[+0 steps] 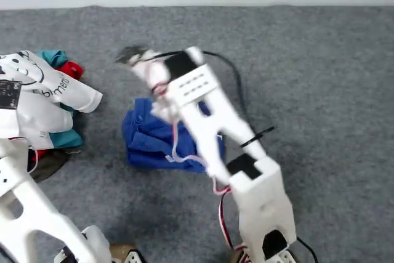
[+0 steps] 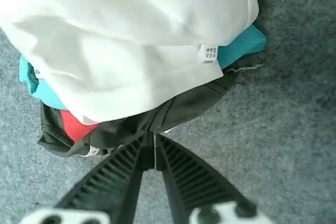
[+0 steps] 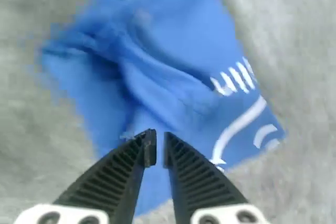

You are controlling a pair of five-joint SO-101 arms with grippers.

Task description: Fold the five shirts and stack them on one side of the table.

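Note:
A pile of shirts lies at the table's left side: a white shirt [image 1: 49, 87] [image 2: 131, 40] on top, with a teal shirt [image 1: 55, 58] [image 2: 247, 43], a red shirt [image 1: 71, 69] [image 2: 76, 127] and a dark shirt [image 1: 46, 164] [image 2: 178, 111] under it. My left gripper [image 2: 154, 148] is shut and empty, its tips just short of the dark shirt's edge. A crumpled blue shirt [image 1: 151, 140] [image 3: 157, 66] with white print lies mid-table. My right gripper [image 3: 156, 148] [image 1: 131, 55] hangs above it, shut, holding nothing.
Grey carpet [image 1: 320, 78] covers the table, with open room on the right half and along the back. The right arm's white links [image 1: 246, 177] cross over the blue shirt's near edge. The left arm [image 1: 18, 214] rises at the front left corner.

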